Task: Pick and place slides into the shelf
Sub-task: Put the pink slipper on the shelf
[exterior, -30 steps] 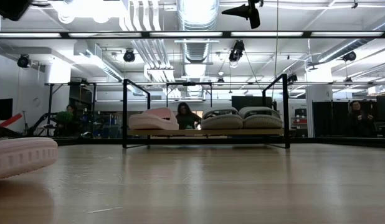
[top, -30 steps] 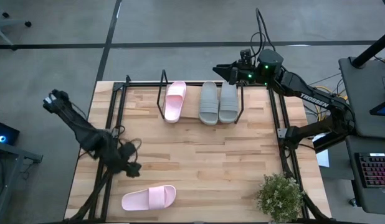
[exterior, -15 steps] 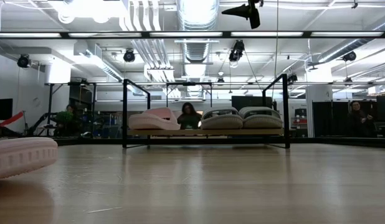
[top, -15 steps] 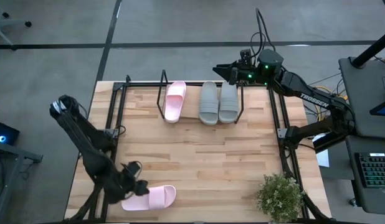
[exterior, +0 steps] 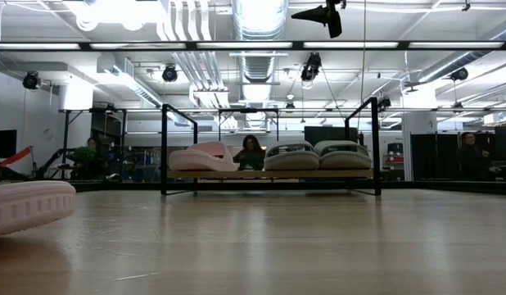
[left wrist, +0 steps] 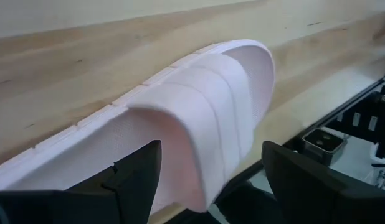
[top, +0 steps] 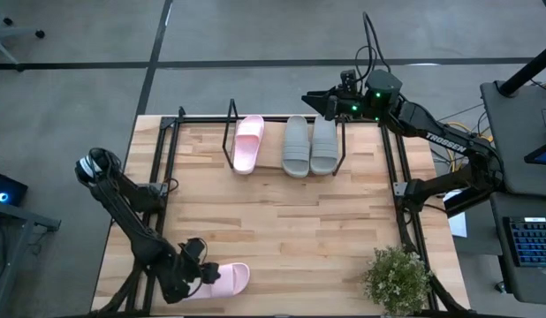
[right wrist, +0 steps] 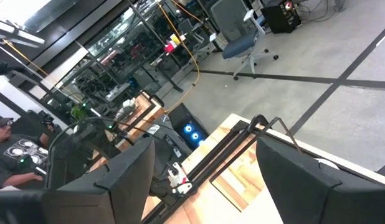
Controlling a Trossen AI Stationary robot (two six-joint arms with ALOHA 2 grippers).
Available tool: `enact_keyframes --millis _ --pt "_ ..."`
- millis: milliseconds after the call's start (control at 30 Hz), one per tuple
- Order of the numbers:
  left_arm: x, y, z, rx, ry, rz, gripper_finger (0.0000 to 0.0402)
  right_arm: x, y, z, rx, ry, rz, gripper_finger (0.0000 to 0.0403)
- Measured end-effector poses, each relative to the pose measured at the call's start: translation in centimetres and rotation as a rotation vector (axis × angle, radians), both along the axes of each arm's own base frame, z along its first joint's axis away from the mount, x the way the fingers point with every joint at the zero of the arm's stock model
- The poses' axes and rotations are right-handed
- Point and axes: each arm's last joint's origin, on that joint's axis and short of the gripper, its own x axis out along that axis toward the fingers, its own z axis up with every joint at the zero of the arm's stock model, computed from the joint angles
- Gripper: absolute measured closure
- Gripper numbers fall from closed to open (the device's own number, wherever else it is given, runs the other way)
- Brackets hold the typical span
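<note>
1. My left gripper [top: 195,275] is down at the near left of the tabletop [top: 282,230], fingers [left wrist: 133,180] spread wide and still above and short of the strap of the last loose pale pink slide [left wrist: 180,118]; nothing is pinched yet.
2. I judge this the grasp step for the fourth slide: next I must close on the strap, lift, and carry it to the far side.
3. The shelf [top: 229,132] already holds one pink slide [top: 247,144] and the grey pair [top: 309,146]; the free slot looks to be between the pink one and the grey pair.
4. My right gripper [top: 310,99] waits above the shelf's far right corner, fingers apart.
5. Readable writing: white "TROSSEN" lettering on my right arm [top: 432,132].
</note>
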Motion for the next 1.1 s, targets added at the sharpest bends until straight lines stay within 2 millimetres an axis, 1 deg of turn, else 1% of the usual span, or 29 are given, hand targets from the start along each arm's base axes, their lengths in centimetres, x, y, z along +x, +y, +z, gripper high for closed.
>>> enact_keyframes --millis 167,300,467,600,667,767,1033,1100 --pt "0.6 -0.9 -1.2 -0.012 -0.008 0.001 0.014 0.0 0.0 0.0 0.0 0.0 0.0 0.0134" --pt "1.1 -1.5 -1.5 -0.039 -0.049 0.011 0.014 0.0 0.0 0.0 0.0 0.0 0.0 0.0138" --pt "1.6 -1.8 -1.8 -0.03 -0.107 0.048 0.0141 0.0 0.0 0.0 0.003 -0.001 0.0 0.0135" --pt "1.6 -1.8 -1.8 -0.037 -0.113 0.048 0.0158 0.0 0.0 0.0 0.003 -0.002 0.0 0.0134" --pt "1.7 -1.7 -1.8 -0.033 -0.113 0.047 0.0178 0.0 0.0 0.0 0.003 -0.002 0.0 0.0137" --pt "1.8 -1.6 -1.9 -0.029 -0.113 0.051 0.0223 0.0 0.0 0.0 0.004 -0.002 0.002 0.0139" --pt "1.9 -1.3 -2.2 -0.004 -0.114 0.041 0.0382 0.0 0.0 0.0 0.004 -0.002 0.004 0.0134" --pt "1.9 -1.2 -2.2 -0.001 -0.116 0.041 0.0393 0.0 0.0 0.0 0.004 -0.002 0.004 0.0136"
